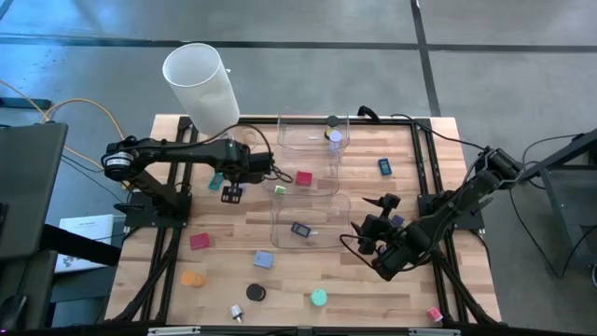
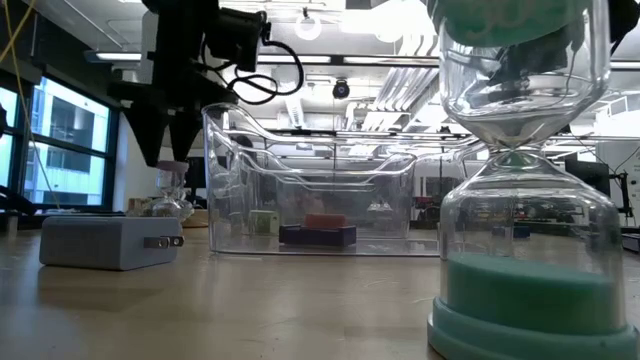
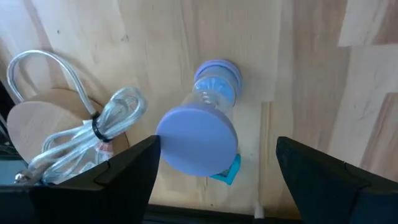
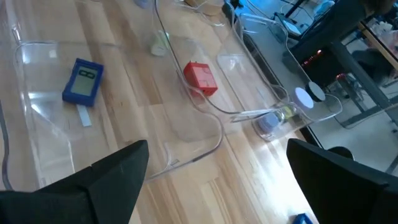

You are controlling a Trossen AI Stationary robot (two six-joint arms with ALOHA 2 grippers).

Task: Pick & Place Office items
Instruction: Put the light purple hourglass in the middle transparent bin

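The office items lie scattered on the wooden table. A lavender hourglass (image 3: 205, 134) stands upright, and beside its foot is a teal piece (image 3: 226, 172). My left gripper (image 3: 217, 144) hangs open above the hourglass, fingers pointing down, one on either side, touching nothing; the low view shows its fingers (image 2: 170, 135) over the small hourglass (image 2: 170, 195). My right gripper (image 1: 377, 233) is open at the right end of the near clear bin (image 1: 280, 224), which holds a blue device (image 4: 83, 81). A red block (image 4: 200, 78) lies in a clear bin farther back.
A second clear bin (image 1: 289, 131) stands farther back, a tall white cylinder (image 1: 201, 82) at the far left. Loose pieces: red block (image 1: 200, 242), blue block (image 1: 264, 259), orange disc (image 1: 192, 278), black disc (image 1: 256, 293), teal disc (image 1: 318, 298). A coiled clear cable (image 3: 87, 130) lies near the hourglass.
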